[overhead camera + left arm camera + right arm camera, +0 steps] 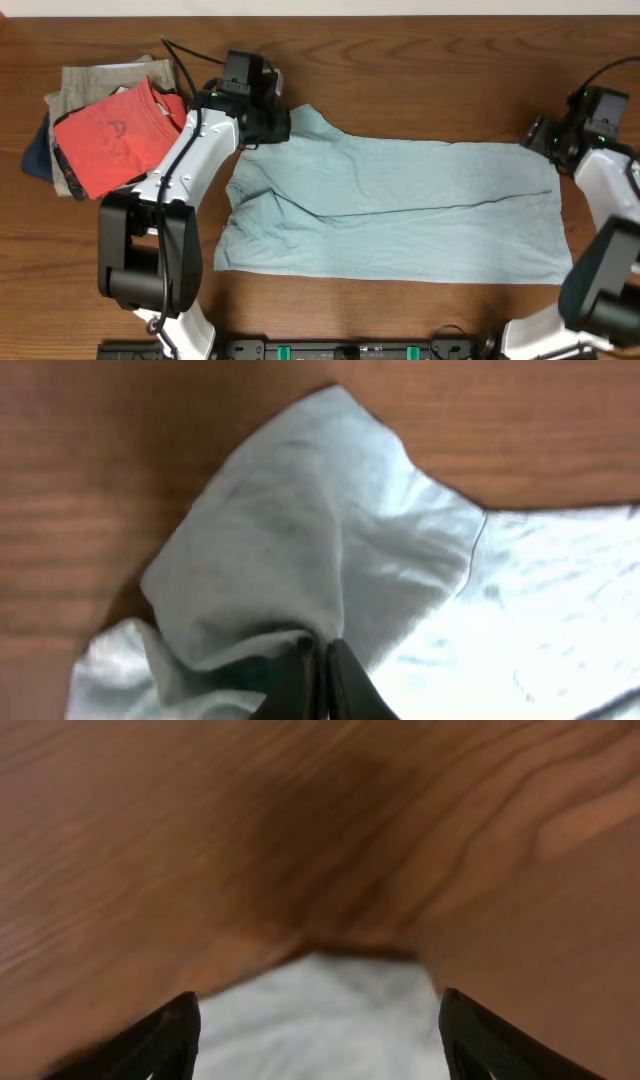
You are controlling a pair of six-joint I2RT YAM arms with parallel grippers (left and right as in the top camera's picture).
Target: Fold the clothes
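The pale light-blue garment (pixel 400 205) lies spread and wrinkled across the middle of the wooden table. My left gripper (pixel 268 125) is at its far left corner, and in the left wrist view its fingers (pixel 320 660) are shut on a raised fold of the cloth (pixel 310 540). My right gripper (pixel 548 140) is at the garment's far right corner. In the right wrist view its fingers (pixel 318 1020) are wide open with the cloth's corner (pixel 320 1010) between them, not gripped.
A stack of folded clothes sits at the far left: a red-orange printed T-shirt (pixel 115 135) on khaki (pixel 95 80) and navy (pixel 38 158) garments. Bare wood (pixel 450 90) lies behind the garment. The table's front edge (pixel 400 330) is near the hem.
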